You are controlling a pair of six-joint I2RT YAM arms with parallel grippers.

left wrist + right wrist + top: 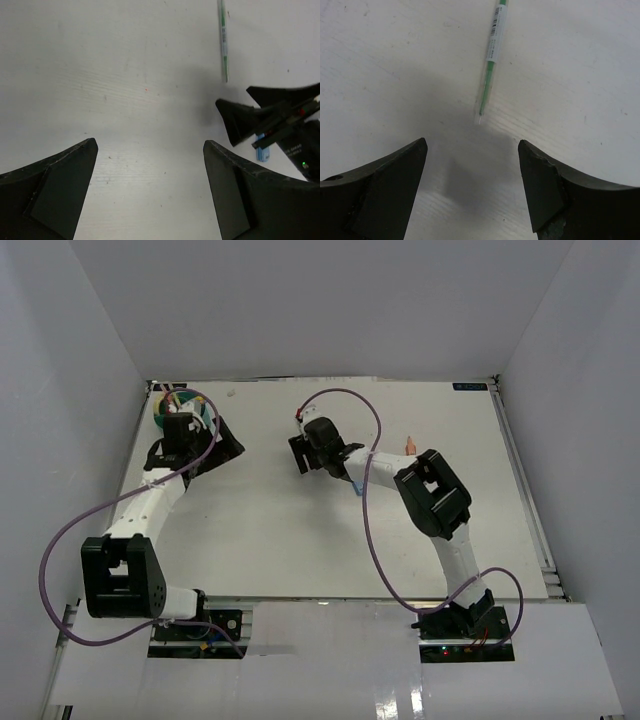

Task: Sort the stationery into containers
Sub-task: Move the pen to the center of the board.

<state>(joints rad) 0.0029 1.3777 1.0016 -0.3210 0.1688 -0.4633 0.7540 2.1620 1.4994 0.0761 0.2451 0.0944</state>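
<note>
right hand [472, 147] wide open, empty; green pen [492, 55] just ahead, tip toward it, long axis pointing away.

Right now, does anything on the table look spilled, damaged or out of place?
Nothing looks spilled or damaged. A green pen lies loose just ahead of the open right claw, and a blue item sits partly hidden beneath that claw; both are unsorted.

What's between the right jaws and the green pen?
Only bare white table with a shadow on it, as the right wrist view shows. The right gripper, jaws open, sits short of the green pen.
</note>
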